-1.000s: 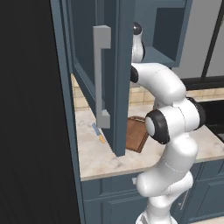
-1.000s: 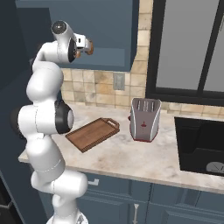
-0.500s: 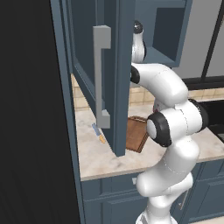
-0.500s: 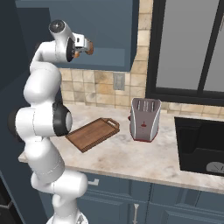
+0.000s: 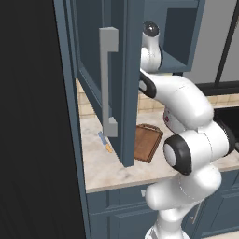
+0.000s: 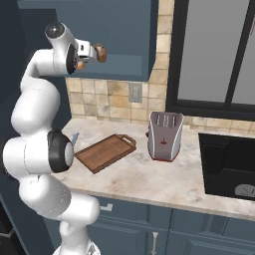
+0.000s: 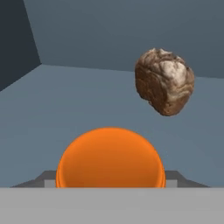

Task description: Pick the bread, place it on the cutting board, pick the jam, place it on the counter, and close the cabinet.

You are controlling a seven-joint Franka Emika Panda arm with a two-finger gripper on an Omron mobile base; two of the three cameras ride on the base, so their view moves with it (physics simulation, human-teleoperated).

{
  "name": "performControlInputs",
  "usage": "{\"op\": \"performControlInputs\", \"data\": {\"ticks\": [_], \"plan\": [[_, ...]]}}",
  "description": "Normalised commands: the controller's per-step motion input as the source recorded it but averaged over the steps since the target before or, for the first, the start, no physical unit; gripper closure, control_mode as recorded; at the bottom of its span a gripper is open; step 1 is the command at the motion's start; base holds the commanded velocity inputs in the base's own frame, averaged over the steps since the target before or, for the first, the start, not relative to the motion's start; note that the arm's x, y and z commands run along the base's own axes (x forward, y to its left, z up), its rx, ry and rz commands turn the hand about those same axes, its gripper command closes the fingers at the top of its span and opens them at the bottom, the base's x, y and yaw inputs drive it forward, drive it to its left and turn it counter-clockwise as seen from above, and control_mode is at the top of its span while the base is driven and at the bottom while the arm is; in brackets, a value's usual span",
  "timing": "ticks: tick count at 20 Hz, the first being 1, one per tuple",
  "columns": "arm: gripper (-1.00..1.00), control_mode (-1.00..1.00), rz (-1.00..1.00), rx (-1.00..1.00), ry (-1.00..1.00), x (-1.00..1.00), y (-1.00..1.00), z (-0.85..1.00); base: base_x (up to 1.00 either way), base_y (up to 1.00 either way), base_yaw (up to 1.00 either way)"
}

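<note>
The white arm reaches up into the open blue-grey upper wall cabinet [image 5: 122, 84], where the bread sits. In the hand view the tiny orange cylindrical jam jar [image 7: 110, 158] lies close at the bottom, the tan-brown lumpy bread [image 7: 165, 81] beyond and to the right. The gripper [image 6: 95, 53] clamps the jam jar. The dark-brown wooden cutting board [image 6: 106, 152] waits bare on the beige marbled counter [image 6: 164, 182], left of the silver toaster [image 6: 165, 136].

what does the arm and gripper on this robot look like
The arm is built of glossy white rounded segments, with dark grey or black discs at the joints and a dark cap on the top joint. The gripper is white. No cables or markings are visible.
</note>
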Motion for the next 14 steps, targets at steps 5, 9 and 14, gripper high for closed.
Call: {"op": "performControlInputs", "data": {"ticks": [5, 9, 14], "plan": [[1.00, -1.00, 0.00, 0.00, 0.00, -0.74, 0.00, 0.00, 0.00, 0.00, 0.00], [1.00, -1.00, 0.00, 0.00, 0.00, -0.76, 0.00, 0.00, 0.00, 0.00, 0.00], [1.00, -1.00, 0.00, 0.02, 0.00, -0.70, 0.00, -0.01, 0.00, 0.00, 0.00]]}}
